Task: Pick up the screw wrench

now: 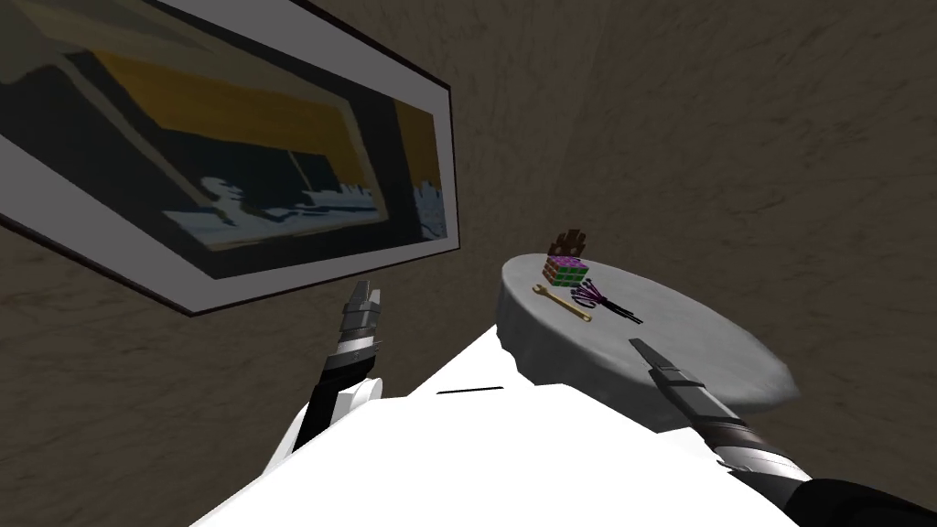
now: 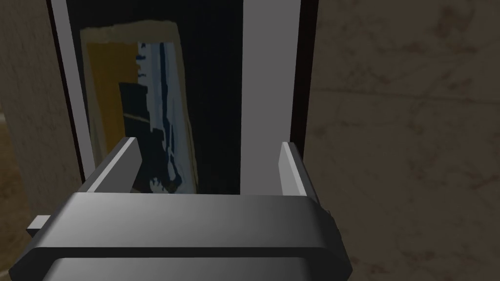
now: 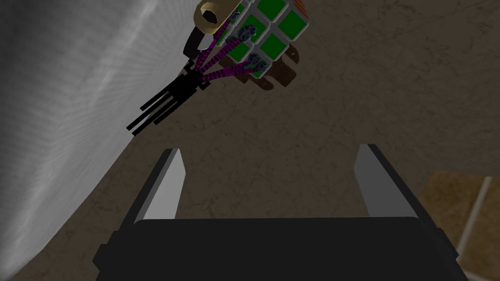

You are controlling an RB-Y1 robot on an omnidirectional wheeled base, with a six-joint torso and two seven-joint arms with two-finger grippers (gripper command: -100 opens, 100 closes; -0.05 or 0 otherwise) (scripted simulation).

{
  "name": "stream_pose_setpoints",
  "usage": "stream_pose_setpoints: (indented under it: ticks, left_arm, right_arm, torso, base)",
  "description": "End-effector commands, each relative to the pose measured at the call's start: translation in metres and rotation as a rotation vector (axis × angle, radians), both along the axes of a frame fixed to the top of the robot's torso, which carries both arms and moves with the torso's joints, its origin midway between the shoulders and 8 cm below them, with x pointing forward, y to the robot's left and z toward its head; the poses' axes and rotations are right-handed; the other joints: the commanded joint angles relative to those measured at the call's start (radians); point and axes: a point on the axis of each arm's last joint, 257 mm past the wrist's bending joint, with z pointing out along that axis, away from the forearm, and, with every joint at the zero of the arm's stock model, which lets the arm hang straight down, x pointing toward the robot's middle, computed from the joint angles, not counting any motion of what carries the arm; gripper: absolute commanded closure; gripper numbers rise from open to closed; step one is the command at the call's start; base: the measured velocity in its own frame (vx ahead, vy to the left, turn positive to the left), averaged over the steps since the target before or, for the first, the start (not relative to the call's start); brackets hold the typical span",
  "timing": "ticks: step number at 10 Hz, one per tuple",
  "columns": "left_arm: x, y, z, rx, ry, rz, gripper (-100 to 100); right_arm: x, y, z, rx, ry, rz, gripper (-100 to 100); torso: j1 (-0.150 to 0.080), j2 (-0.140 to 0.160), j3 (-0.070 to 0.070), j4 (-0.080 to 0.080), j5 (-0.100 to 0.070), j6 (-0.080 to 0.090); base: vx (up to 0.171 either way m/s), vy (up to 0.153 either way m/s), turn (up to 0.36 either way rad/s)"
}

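From the head, a round grey worktop (image 1: 723, 357) stands to my right front. The wrench (image 1: 560, 303), slim and gold-coloured, lies flat near the worktop's left edge, on its far half. Just behind the wrench, by the far edge, sits a puzzle cube (image 1: 565, 270) with green and pink faces, and a brown object (image 1: 568, 242) shows just beyond the cube. A purple-and-black bundle (image 1: 604, 302) of thin strands lies just beside the wrench, toward the middle of the worktop. My right pincer (image 1: 640, 348) reaches in over the worktop's near half, well apart from the wrench and pointing toward it. My left pincer (image 1: 364, 293) hangs off to the left, away from the worktop.

At the left wrist, the left pincer (image 2: 209, 143) is released, its two blades standing apart with nothing between them.

At the right wrist, the right pincer (image 3: 269, 149) is released too, blades wide apart and nothing in them. Ahead of it the worktop's grey surface (image 3: 58, 122) runs along one side. Beyond the fingertips the bundle's black ends (image 3: 161, 105) point back toward the pincer, and its purple strands fan out toward the cube (image 3: 271, 29). The wrench's gold ring end (image 3: 215, 14) shows past the bundle, touching or just beside the cube; I cannot tell which. The rest of the wrench is hidden here.
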Motion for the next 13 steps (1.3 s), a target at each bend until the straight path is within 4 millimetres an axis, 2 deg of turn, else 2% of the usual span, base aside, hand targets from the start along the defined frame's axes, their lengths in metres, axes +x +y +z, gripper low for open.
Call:
stream_pose_setpoints:
  ticks: [1,6,13]
  left_arm:
    - [0.0,0.0,0.0,0.0,0.0,0.0,0]
    - [0.0,0.0,0.0,0.0,0.0,0.0,0]
    - [0.0,0.0,0.0,0.0,0.0,0.0,0]
  right_arm:
    - [-0.016,-0.004,-0.008,-0.016,0.053,-0.011,-100]
    - [-0.069,-0.034,-0.019,-0.12,0.262,-0.014,-100]
    - [-0.13,-0.06,-0.025,-0.209,0.517,0.015,-100]
  torso:
    - [0.0,0.0,0.0,0.0,0.0,0.0]
    - [-0.001,0.0,0.0,0.0,0.0,0.001]
    - [-0.001,-0.001,0.0,0.0,0.0,0.0]
  base:
    - [0.026,-0.01,0.137]
    - [0.028,-0.013,0.233]
    - [0.026,-0.021,0.209]
